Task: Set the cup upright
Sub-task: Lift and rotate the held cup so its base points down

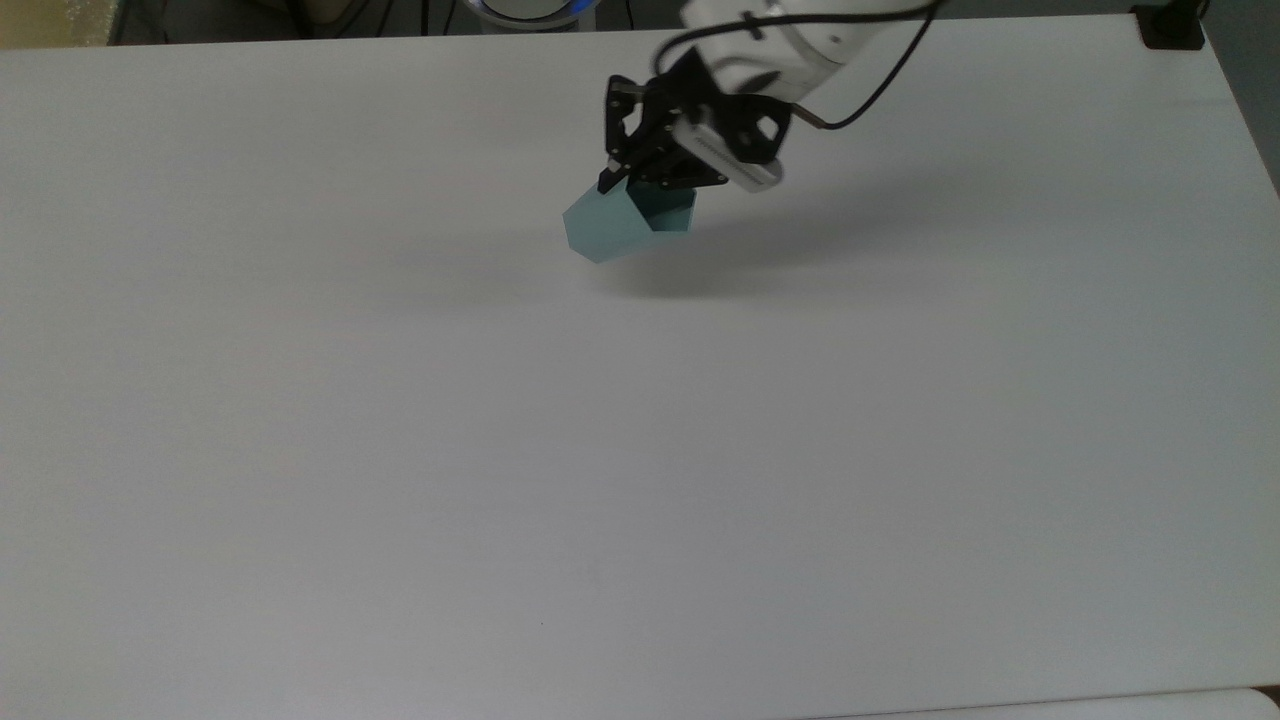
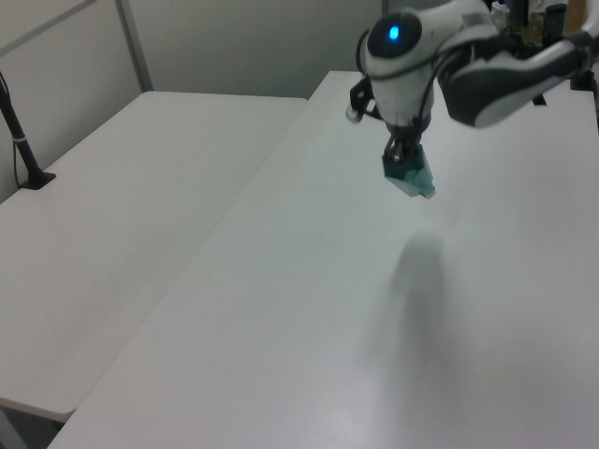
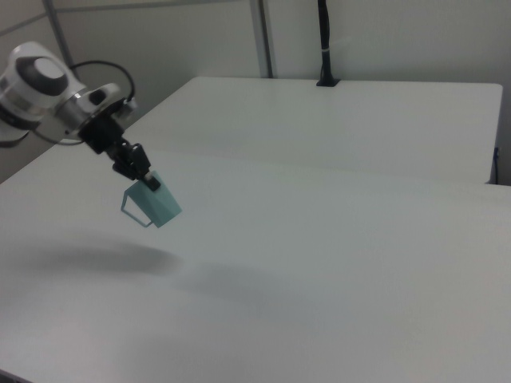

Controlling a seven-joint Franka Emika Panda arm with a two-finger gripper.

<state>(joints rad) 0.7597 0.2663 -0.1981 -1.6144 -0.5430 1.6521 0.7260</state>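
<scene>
The pale teal faceted cup [image 1: 625, 223] hangs in the air above the white table [image 1: 640, 450], tilted with its open hexagonal rim facing partly upward. My gripper [image 1: 640, 185] is shut on the cup's rim wall. In the left view the cup [image 2: 410, 174] dangles below the gripper [image 2: 402, 154], well clear of the tabletop. In the right view the cup [image 3: 156, 205] slants down to the right from the gripper [image 3: 142, 180], and a thin handle loop shows on its lower left side. The cup's shadow lies on the table below it.
A second white table [image 2: 122, 234] adjoins on the left view's left. A black post [image 3: 324, 44] stands at the far edge in the right view. A black clamp [image 1: 1170, 25] sits at the top view's upper right corner.
</scene>
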